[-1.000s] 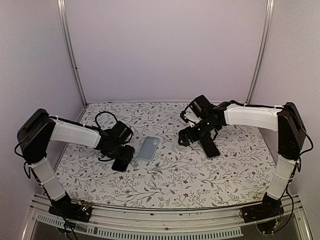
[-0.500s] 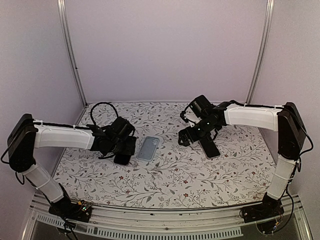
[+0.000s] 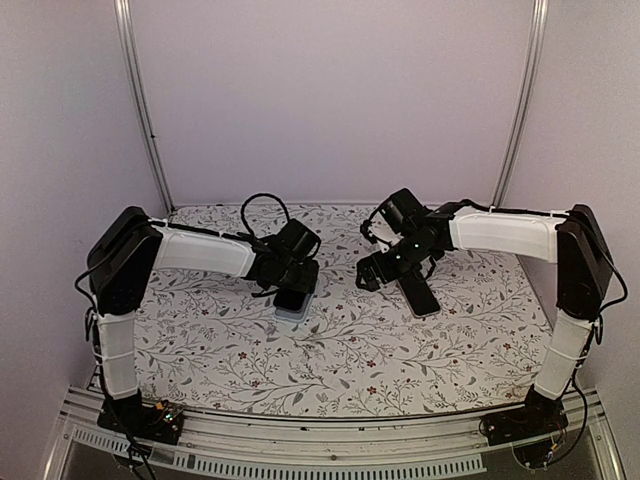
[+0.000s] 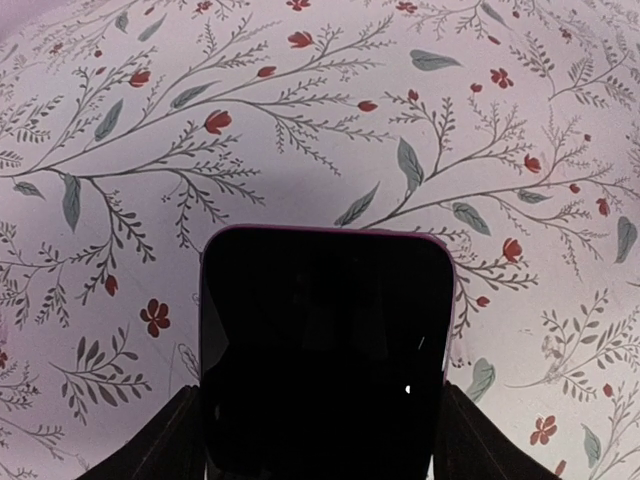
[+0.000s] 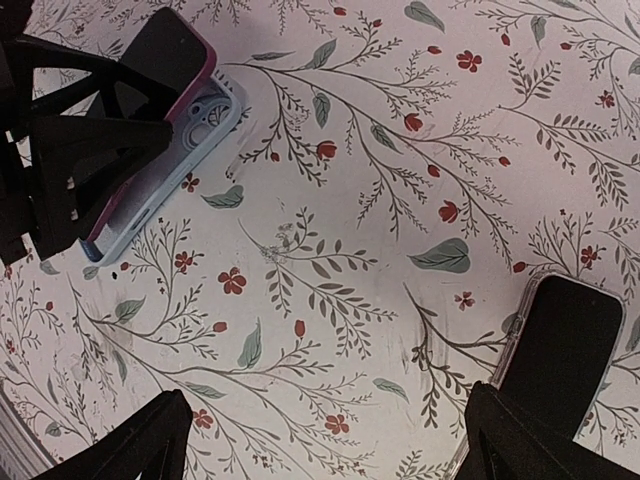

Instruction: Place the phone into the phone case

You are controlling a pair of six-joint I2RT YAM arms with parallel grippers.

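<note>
Left pincer [image 4: 320, 445] clenching on phone [image 4: 325, 350], fingers [image 4: 165, 440] pressing its two long edges, dark face showing to wrist camera. Phone sitting tilted over phone case [image 5: 212, 112], pink edge overlapping case's camera-cutout end; touching or not, cannot tell. Case lying on floral worktop [image 3: 350, 350] near centre. Right pincer [image 5: 330, 455] hanging spread wide, gripping nothing, at 2 o'clock from case. Second phone [image 5: 560, 340] in clear cover lying at 3 o'clock from case, just beside right pincer.
</note>
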